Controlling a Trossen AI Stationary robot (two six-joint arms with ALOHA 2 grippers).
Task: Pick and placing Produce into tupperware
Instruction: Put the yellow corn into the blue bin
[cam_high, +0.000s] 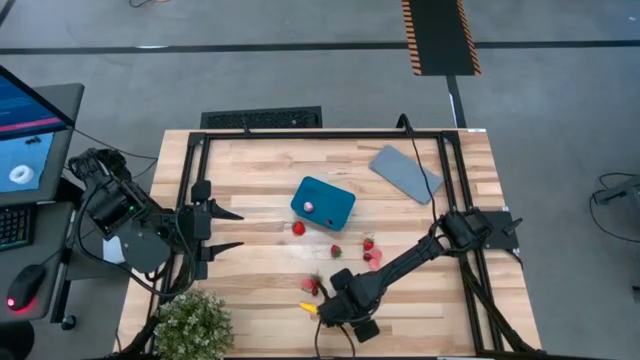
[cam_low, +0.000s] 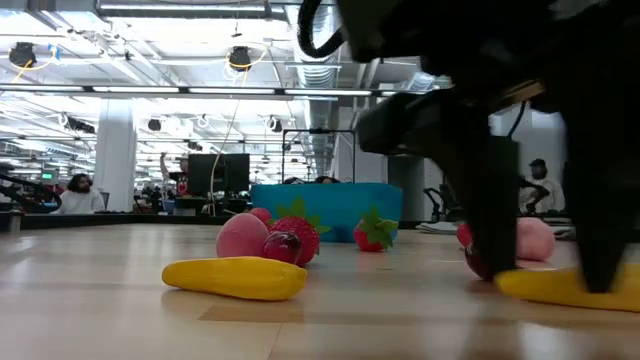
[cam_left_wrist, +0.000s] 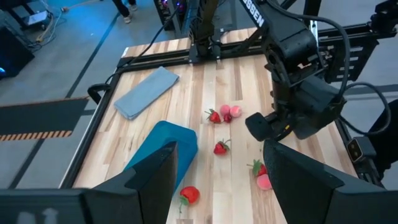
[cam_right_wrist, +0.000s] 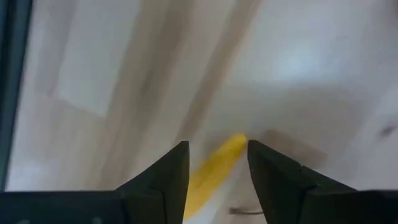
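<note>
Right arm reaches low across the bench (cam_high: 260, 165) toward its near edge; right end effector (cam_right_wrist: 217, 163) is down at the surface, fingers parted, straddling a yellow produce piece (cam_right_wrist: 214, 168) without closing. Tupperware (cam_high: 323, 201) sits mid-bench, berries (cam_high: 335, 250) scattered between. Left end effector (cam_high: 232, 230) waits at the left edge, fingers wide.

high: straight down on table (cam_high: 260, 175) | low: level across | wrists: forward | shared: tupperware (cam_high: 323, 200)
</note>
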